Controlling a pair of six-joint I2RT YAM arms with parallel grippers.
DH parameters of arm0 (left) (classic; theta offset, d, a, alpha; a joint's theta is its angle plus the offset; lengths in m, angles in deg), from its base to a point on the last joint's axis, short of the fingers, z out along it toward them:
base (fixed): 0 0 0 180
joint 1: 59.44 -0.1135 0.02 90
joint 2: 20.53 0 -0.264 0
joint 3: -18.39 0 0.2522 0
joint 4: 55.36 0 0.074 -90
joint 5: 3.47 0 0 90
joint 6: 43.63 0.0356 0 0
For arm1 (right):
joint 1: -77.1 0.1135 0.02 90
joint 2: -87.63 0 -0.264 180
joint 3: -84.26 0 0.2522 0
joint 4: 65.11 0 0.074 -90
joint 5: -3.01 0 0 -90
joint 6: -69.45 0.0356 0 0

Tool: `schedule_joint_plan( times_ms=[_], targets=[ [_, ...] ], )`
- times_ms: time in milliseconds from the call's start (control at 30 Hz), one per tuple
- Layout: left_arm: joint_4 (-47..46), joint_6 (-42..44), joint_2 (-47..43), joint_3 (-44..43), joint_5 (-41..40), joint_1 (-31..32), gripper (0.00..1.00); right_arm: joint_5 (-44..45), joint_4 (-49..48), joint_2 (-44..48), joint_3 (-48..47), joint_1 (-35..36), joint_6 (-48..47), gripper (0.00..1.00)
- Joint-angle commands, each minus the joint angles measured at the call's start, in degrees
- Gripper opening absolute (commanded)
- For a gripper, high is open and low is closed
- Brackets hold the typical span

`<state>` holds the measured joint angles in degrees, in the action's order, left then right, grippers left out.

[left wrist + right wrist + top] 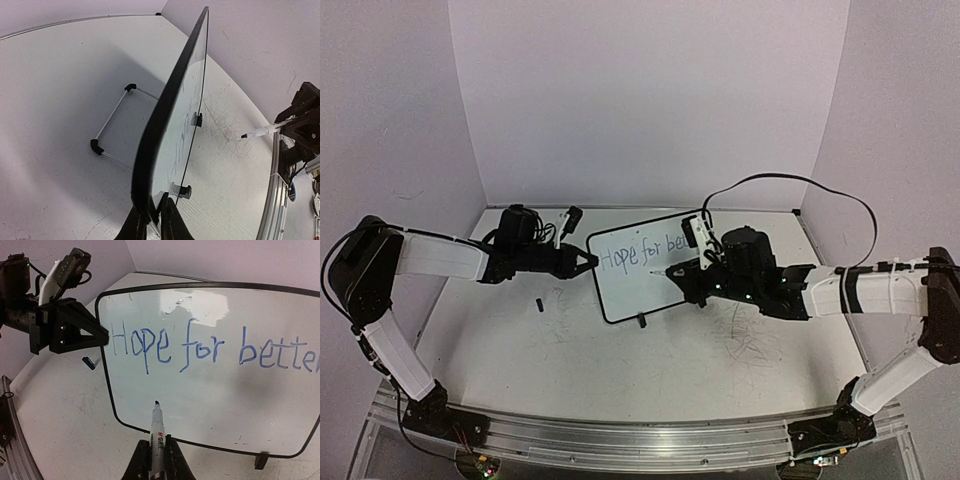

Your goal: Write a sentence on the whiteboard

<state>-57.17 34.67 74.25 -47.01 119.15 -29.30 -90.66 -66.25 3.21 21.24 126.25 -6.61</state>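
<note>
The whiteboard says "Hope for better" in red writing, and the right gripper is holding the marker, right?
Not red: the writing is blue, as the right wrist view shows. The whiteboard does say "Hope for better", and the right gripper is holding the marker.

whiteboard (632, 288) on table (570, 365), left hand (588, 262) at its edge, marker (157, 426) before it

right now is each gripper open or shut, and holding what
Left gripper: jaws closed on the edge of the board.
Right gripper: jaws closed on a marker.
</note>
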Motion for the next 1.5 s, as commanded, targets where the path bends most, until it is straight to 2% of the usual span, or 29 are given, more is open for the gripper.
schedule_joint_plan(
  times_ms=[0, 133, 700, 867, 1200, 1467],
  targets=[
    [-1.2, 1.0, -0.3, -1.2, -0.4, 0.3, 0.07, 1.8, -0.7, -2.1, -3.6, 1.5, 0.9, 0.0],
    [-1.1, 1.2, -0.3, -1.1, -0.7, 0.5, 0.0, 2.0, -0.7, -2.6, -4.1, 1.6, 0.9, 0.0],
    [-1.1, 2.0, -1.2, -0.6, -2.5, 1.4, 0.0, 1.1, -1.5, -5.9, -6.7, 1.8, 1.6, 0.0],
    [-1.1, 2.0, -1.2, -0.6, -2.7, 1.3, 0.0, -0.2, -1.5, -9.4, -9.4, 4.4, -1.1, 0.0],
    [-1.1, 2.1, -1.2, -0.3, -2.8, 1.3, 0.0, 2.3, 0.0, -15.0, -12.6, 7.6, -1.9, 0.0],
    [-1.1, 2.3, -1.0, -0.2, -2.9, 1.3, 0.0, 9.0, 1.7, -16.6, -13.9, 9.2, -1.0, 0.0]
  ],
)
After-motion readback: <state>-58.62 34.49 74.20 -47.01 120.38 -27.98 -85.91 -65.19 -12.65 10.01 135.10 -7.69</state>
